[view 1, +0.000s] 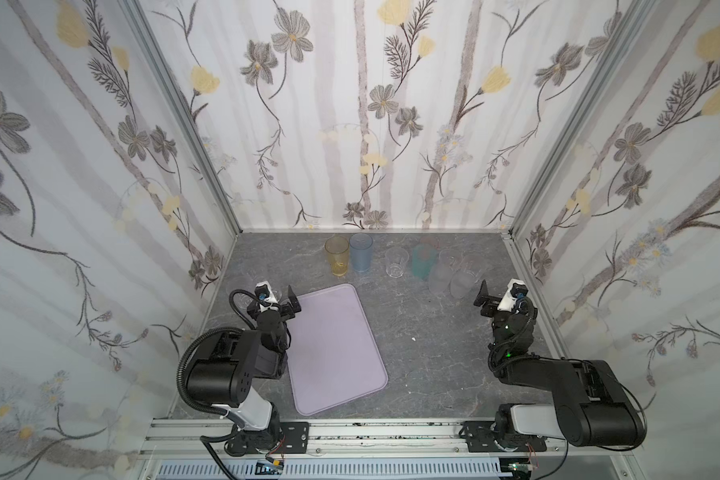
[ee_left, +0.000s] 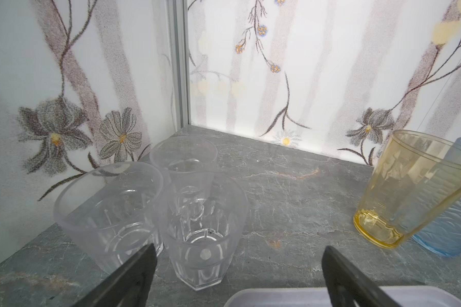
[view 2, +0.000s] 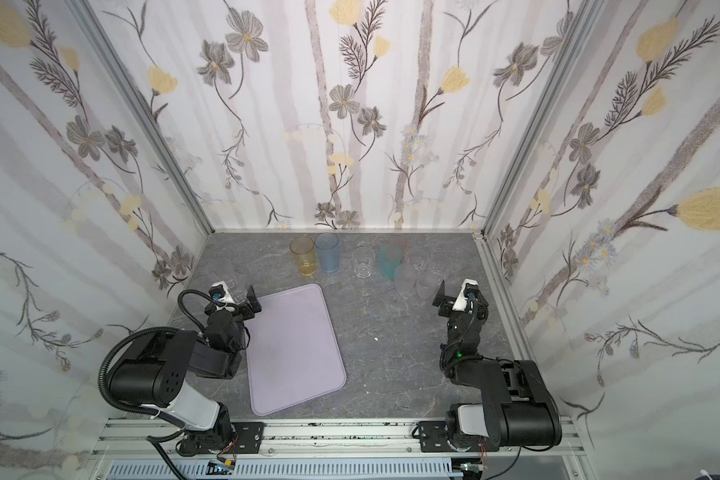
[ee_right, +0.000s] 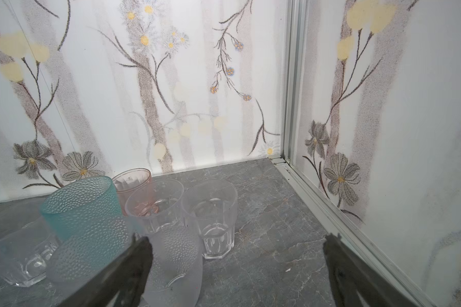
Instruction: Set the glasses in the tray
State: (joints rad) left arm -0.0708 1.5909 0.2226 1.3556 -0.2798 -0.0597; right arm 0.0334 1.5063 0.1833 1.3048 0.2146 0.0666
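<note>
Left end effector (ee_left: 238, 249) spread wide, empty, by three clear glasses (ee_left: 200, 228); right end effector (ee_right: 238, 238) likewise, by frosted glasses (ee_right: 176, 265). Tray (view 1: 337, 349) flat on table (view 1: 425, 332), left of centre, long axis near-to-far, far end skewed left. Glasses all upright, mouths up, on table, none in tray: amber (view 1: 336, 256), blue (view 1: 361, 252), teal (view 1: 422, 259) along back. Pink (ee_right: 132, 183) partly hidden behind teal. Clear ones faint beside left arm (view 1: 225, 365) in both top views. Tray cut off in left wrist view.

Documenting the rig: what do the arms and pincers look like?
Both are black with rounded housings and pale grey base links. The left arm carries a ribbed black hose; the right arm shows green lights. The left pincer and right pincer are dark grey.
</note>
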